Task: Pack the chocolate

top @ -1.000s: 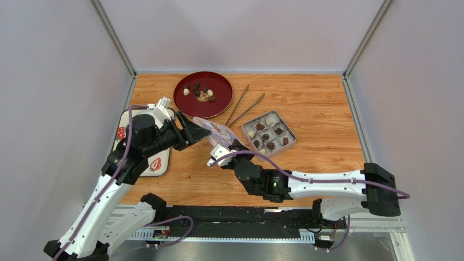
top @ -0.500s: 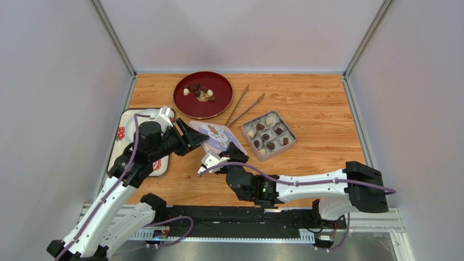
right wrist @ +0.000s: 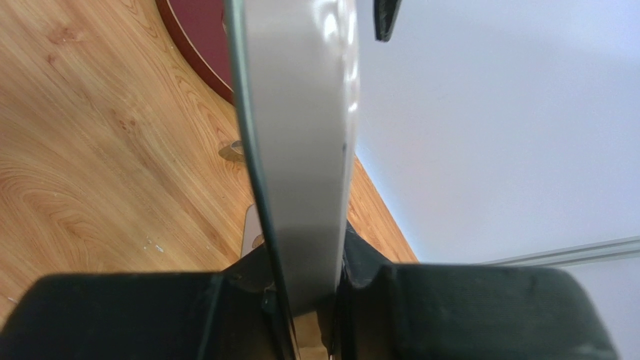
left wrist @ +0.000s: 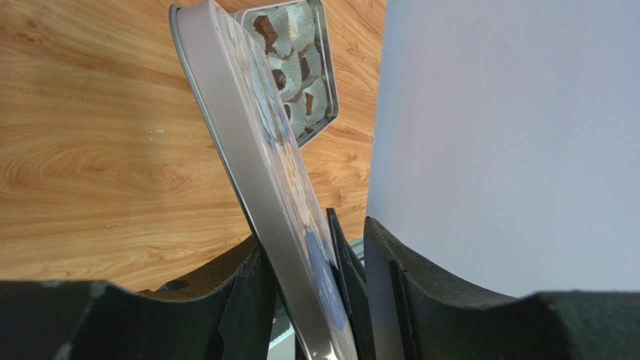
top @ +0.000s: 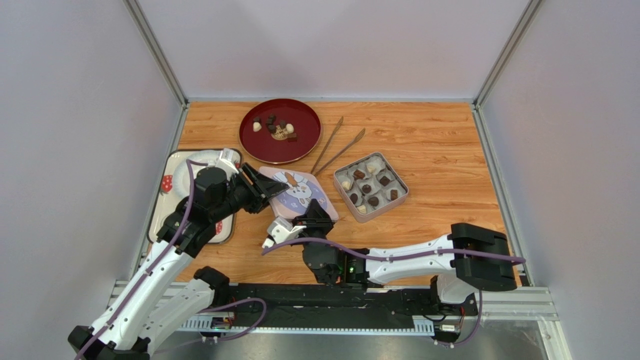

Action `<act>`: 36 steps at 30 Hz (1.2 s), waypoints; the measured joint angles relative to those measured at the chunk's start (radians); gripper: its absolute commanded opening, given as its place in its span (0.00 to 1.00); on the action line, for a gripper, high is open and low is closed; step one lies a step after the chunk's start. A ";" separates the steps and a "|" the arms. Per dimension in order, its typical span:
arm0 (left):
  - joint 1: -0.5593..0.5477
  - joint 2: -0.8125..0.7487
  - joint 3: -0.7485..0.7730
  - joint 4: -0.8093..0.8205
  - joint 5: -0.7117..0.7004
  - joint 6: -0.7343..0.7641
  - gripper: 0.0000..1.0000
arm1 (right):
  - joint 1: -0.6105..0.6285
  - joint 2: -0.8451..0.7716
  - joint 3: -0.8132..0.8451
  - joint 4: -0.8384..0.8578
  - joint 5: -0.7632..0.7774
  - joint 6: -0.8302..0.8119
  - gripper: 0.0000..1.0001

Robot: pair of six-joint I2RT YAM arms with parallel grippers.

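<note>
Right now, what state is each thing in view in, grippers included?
lid: off the tin, held by the right gripper, the left closing on it.
tin: open.
chocolate: some in the tin, some on the red plate.
red plate: holds a few pieces.
tongs: lying on the table, untouched.
tray: flat on the table, partly hidden.
left gripper: part open, closing on the lid.
right gripper: shut on the lid.

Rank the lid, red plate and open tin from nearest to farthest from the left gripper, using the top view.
1. lid, between the left gripper's open fingers
2. red plate, just behind
3. open tin, off to the right
</note>
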 measured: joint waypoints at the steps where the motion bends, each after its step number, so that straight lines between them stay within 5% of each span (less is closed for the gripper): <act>1: 0.000 0.001 -0.004 0.001 0.000 -0.003 0.44 | 0.002 0.002 0.002 0.003 0.003 -0.005 0.24; 8: 0.000 -0.020 -0.028 0.023 -0.003 -0.026 0.24 | 0.016 0.002 0.018 0.017 0.004 -0.009 0.52; 17: -0.001 -0.025 -0.063 0.080 -0.017 -0.036 0.08 | 0.017 -0.040 0.049 -0.176 -0.061 0.150 0.71; 24: 0.042 0.034 -0.066 0.135 -0.053 0.007 0.06 | 0.010 -0.103 0.091 -0.410 -0.147 0.346 0.73; 36: 0.185 0.195 -0.014 0.185 -0.038 0.200 0.04 | -0.147 -0.254 0.163 -0.798 -0.530 0.671 0.74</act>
